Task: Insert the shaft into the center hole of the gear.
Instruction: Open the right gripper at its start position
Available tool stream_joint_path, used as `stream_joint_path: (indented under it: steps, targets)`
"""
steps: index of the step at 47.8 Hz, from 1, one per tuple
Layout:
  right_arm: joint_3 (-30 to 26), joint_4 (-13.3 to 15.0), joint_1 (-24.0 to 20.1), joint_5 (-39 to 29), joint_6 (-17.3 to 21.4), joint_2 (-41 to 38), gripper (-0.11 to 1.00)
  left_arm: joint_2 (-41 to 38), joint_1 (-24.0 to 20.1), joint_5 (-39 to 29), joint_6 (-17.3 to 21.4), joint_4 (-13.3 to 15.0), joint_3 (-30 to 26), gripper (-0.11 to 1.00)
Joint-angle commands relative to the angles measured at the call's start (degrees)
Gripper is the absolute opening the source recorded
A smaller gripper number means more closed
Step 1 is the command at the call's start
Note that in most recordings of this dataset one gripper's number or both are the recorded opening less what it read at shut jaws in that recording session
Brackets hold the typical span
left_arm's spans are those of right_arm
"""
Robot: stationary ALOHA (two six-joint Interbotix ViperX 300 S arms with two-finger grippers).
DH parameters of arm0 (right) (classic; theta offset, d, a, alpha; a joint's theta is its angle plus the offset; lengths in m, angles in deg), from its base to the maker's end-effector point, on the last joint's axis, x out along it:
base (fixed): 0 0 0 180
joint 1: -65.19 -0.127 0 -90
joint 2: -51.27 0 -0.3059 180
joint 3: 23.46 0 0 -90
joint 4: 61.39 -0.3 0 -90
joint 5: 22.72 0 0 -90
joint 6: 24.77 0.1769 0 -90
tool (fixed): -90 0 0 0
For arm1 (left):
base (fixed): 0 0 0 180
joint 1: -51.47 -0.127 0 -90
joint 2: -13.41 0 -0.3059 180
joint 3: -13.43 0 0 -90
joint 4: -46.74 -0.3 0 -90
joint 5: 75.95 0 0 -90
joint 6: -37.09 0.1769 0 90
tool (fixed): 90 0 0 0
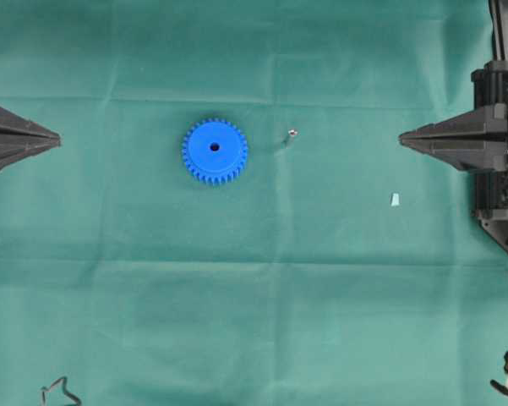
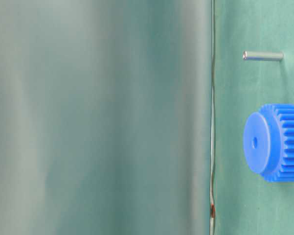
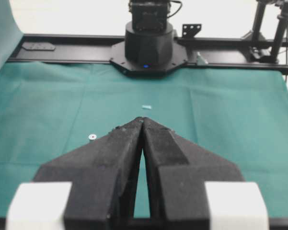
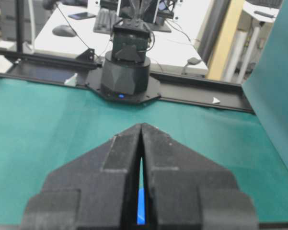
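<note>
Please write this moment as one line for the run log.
gear: flat on cloth, hole up | shaft: standing apart, right of gear | left gripper: shut, empty | right gripper: shut, empty | insertion: not begun

The table [image 1: 254, 321] is covered in a dark green cloth with faint fold lines across it. The gear [image 1: 215, 151] is bright blue all over, and the center hole [image 1: 215, 147] in it looks like a dark dot. The shaft [image 1: 292, 133] is shiny silver-grey. A tiny scrap [image 1: 395, 200] on the cloth is pale blue. The left claw [image 3: 143, 120] is black, with two white blocks near the camera. The right claw [image 4: 141, 127] is black too, and a strip of blue shows through the thin gap in it. Each robot base is black with a small blue light.
</note>
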Motion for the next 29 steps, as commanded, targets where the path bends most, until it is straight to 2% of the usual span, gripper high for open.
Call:
stream_joint_path:
  steps: [1, 10, 29]
  targets:
    - [-0.6, -0.1, 0.2, 0.1, -0.4, -0.3, 0.02, -0.5, 0.5, -1.0, -0.2, -0.8, -2.2, 0.00]
    - [-2.5, 0.0, 0.6, -4.8, -0.3, -0.5, 0.02, -0.2, 0.6, -2.3, -0.3, -0.8, -2.7, 0.00]
    - [-3.3, -0.1, 1.0, -5.5, 0.0, -0.9, 0.03, -0.2, 0.6, -2.4, -0.3, -0.8, -2.7, 0.00]
